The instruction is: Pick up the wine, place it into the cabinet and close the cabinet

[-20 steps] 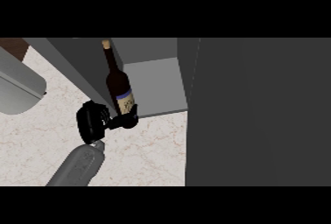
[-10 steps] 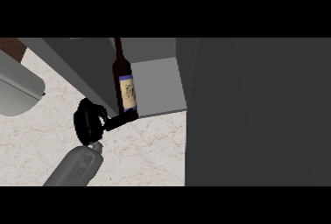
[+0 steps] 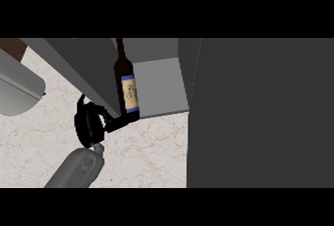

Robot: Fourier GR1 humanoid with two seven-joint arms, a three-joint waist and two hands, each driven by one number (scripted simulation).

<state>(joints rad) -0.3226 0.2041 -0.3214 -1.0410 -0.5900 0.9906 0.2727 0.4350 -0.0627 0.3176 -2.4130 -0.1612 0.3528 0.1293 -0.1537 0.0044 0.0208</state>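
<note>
The wine bottle (image 3: 129, 90) is dark with a cream label banded in blue. It is upright at the front left of the cabinet's grey shelf (image 3: 163, 88). My left hand (image 3: 90, 126) sits just below and left of it, over the counter. Its fingers are open and just beside the bottle's base, which they have let go. The cabinet door (image 3: 261, 110) stands open as a large dark panel filling the right side. My right hand shows nowhere.
A grey rounded object (image 3: 16, 90) lies at the left edge on the marbled counter (image 3: 143, 154). The cabinet's slanted left wall (image 3: 85, 66) runs close beside my hand. Bare counter shows between my forearm and the door.
My left hand has carried the bottle up and to the right, from in front of the cabinet onto the shelf's front edge. The bottle's neck now reaches deeper inside.
</note>
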